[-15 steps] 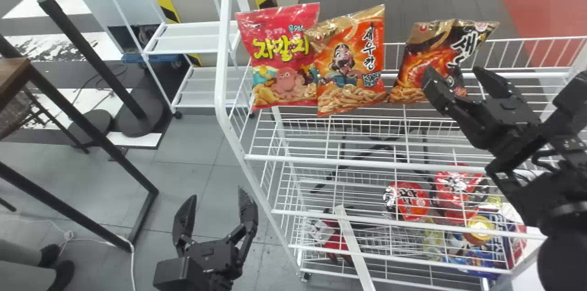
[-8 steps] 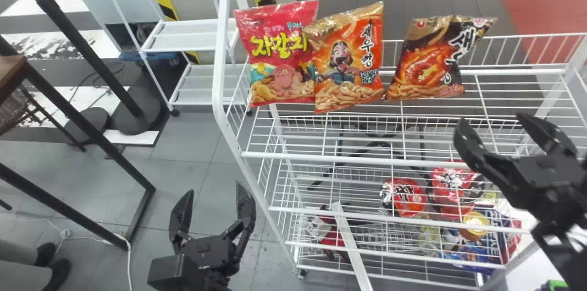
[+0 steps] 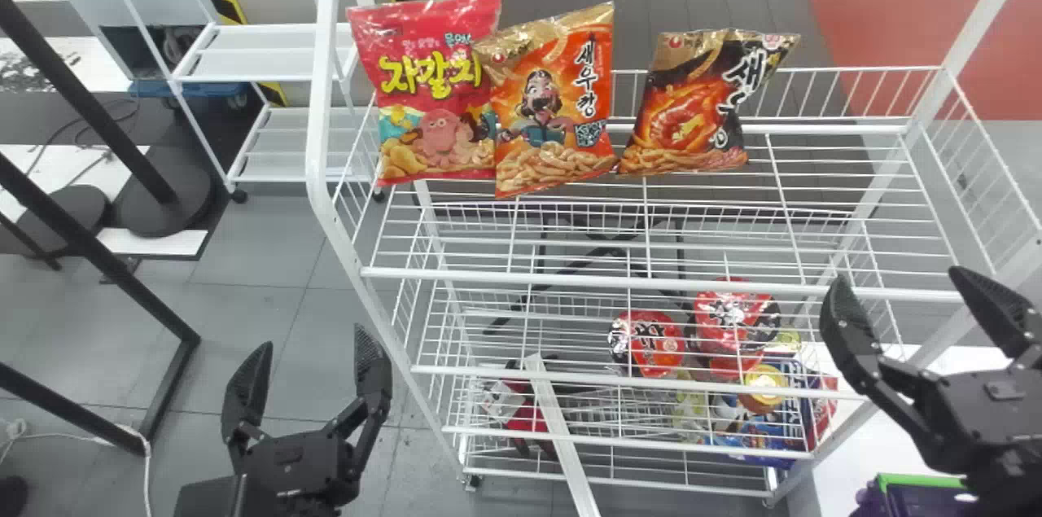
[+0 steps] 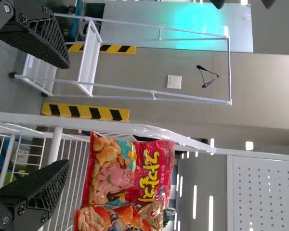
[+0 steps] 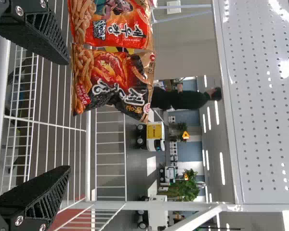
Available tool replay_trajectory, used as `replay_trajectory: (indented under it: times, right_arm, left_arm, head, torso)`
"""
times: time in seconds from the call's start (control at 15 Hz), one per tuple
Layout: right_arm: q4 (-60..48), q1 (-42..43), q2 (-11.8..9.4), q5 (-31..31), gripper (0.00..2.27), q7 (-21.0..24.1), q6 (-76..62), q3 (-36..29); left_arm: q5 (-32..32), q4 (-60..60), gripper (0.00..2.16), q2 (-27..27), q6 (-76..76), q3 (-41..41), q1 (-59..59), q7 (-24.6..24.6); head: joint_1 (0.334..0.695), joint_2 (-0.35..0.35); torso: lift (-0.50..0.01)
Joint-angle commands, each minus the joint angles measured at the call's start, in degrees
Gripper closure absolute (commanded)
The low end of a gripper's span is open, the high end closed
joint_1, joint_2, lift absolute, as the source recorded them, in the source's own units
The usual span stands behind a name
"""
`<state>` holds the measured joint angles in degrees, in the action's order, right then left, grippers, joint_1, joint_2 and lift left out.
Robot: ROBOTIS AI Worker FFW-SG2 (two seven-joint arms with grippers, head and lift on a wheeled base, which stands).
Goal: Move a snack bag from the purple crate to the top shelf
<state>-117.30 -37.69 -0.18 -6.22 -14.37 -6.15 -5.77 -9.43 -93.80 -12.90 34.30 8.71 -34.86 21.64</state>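
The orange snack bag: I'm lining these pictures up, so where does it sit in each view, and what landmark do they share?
Head view: orange bag, between the red bag and the black-and-gold bag.
Left wrist view: orange bag, against the red bag, cut off by the picture's edge.
Right wrist view: orange bag, against the black-and-gold bag, also cut off.
Shared landmark: the white wire rack.
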Motion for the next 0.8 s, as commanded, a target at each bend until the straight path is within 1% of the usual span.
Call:
replay_trajectory:
  times: [0.0,0.4,0.47,0.73]
  right_arm:
    - [1.0,-2.0,0.2,0.9,0.03,0.0,-2.9,0.7]
    - [3.2,-2.6,0.2,4.5,0.03,1.0,-6.5,3.2]
    - [3.5,-2.6,0.2,4.6,0.03,1.0,-6.5,3.6]
    - [3.4,-2.6,0.2,4.6,0.04,1.0,-6.7,4.5]
  left_arm:
    - [0.4,-1.1,0.12,0.1,-0.3,0.0,-0.7,0.1]
    - [2.1,-3.7,0.12,0.1,-3.7,0.3,-1.8,-0.1]
    - [2.3,-3.9,0.12,0.1,-3.7,0.3,-2.0,-0.1]
    - [2.4,-3.9,0.12,0.2,-3.9,0.3,-2.1,-0.1]
  head:
    - [0.695,0.087]
    - [0.695,0.098]
    - [0.695,0.1]
    - [0.695,0.119]
  torso:
    - [0.007]
    - [0.007]
    - [-0.001]
    - [-0.001]
